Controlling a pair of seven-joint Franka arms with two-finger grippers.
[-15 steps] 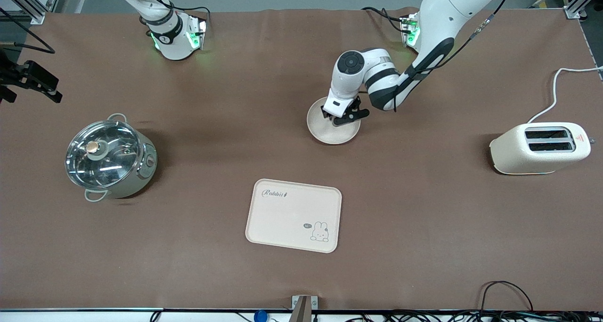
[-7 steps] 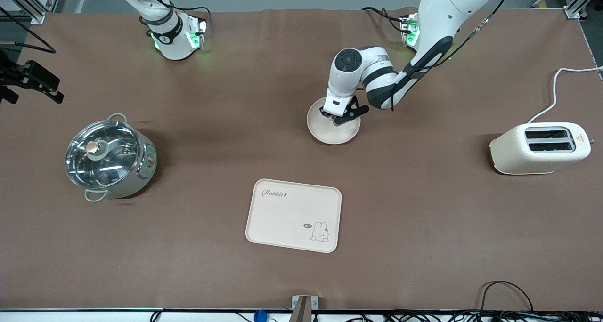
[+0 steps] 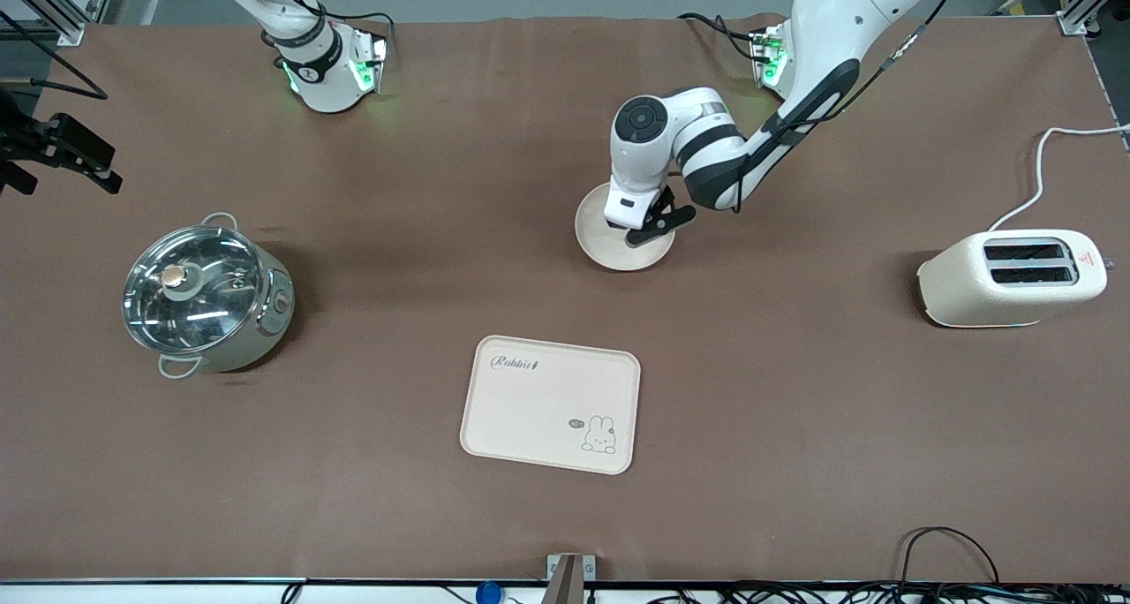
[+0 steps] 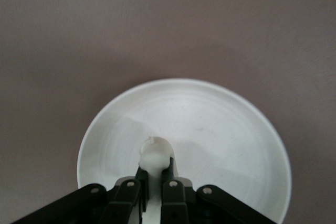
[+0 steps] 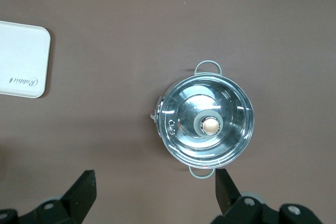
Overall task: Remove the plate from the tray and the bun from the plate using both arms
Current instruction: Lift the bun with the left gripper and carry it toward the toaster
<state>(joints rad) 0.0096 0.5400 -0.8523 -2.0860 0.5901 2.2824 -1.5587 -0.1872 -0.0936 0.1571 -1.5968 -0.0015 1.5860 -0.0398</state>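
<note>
Two arms are present, but only one is engaged. The left gripper [image 4: 154, 174] is above the plate [image 3: 623, 249], its fingers drawn together on the bun [image 4: 155, 156], which shows as a pale lump pinched between the tips and held in the air, off the plate's floor. The plate lies on the bare table, well apart from the tray [image 3: 549, 404], which is nearer the front camera. Judgement: the bun is directly in the grip, so the coming move is to carry it clear of the plate. The right gripper [image 5: 156, 195] waits with fingers spread wide, high over the pot [image 5: 205, 124] toward the right arm's end of the table.
</note>
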